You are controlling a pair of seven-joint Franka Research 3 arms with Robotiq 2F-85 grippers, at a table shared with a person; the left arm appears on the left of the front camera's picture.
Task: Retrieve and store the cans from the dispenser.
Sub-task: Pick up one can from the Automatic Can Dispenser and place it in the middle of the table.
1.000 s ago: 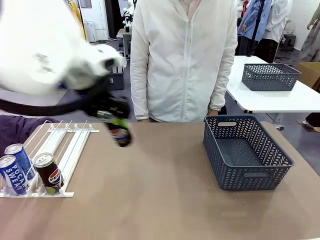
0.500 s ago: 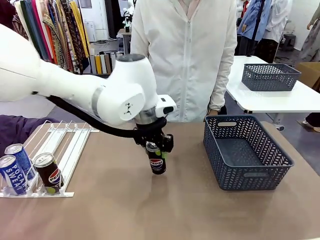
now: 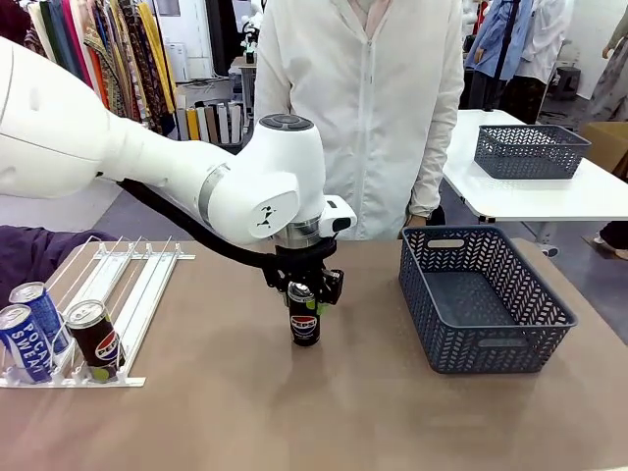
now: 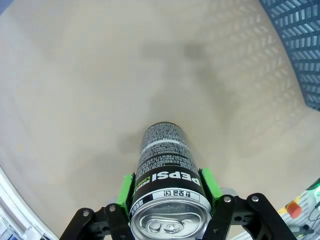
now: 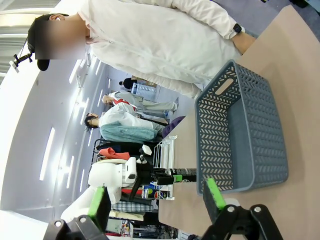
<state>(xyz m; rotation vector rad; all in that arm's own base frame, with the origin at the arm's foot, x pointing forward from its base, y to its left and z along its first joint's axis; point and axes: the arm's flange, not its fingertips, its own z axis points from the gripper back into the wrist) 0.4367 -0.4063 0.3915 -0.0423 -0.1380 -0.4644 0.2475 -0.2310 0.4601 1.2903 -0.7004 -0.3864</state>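
The Pepsi can (image 3: 305, 325) stands upright with its long axis vertical, silver top up and logo facing the robot's side. It is at the middle of the surface (image 3: 294, 422), between the dispenser (image 3: 132, 285) and the dark grey basket (image 3: 491, 355). Its base is at the surface or just above it; I cannot tell whether it touches. The left jaws pinch it near the top, with a green pad (image 4: 126, 187) pressed on either side of its wall. In the left wrist view the can (image 4: 167, 170) runs straight away from the camera, pull-tab end nearest.

The left arm (image 3: 265, 191) comes in from the left and reaches across the middle. Its last joint is bent so the wrist points straight down over the can.

The right jaws are spread, their green pads (image 5: 213, 193) well apart with nothing between them. Their view looks over the basket (image 5: 240, 130) toward the left arm.

At the near end of the dispenser, two blue Pocari Sweat cans (image 3: 41, 314) and a second Pepsi can (image 3: 96, 339) lean in their lanes. The basket sits well to the right of the held can, with bare surface between them. A person in a white jacket (image 3: 363, 118) stands at the far edge, just behind the can. Another grey basket (image 3: 530, 150) rests on a white table farther back.
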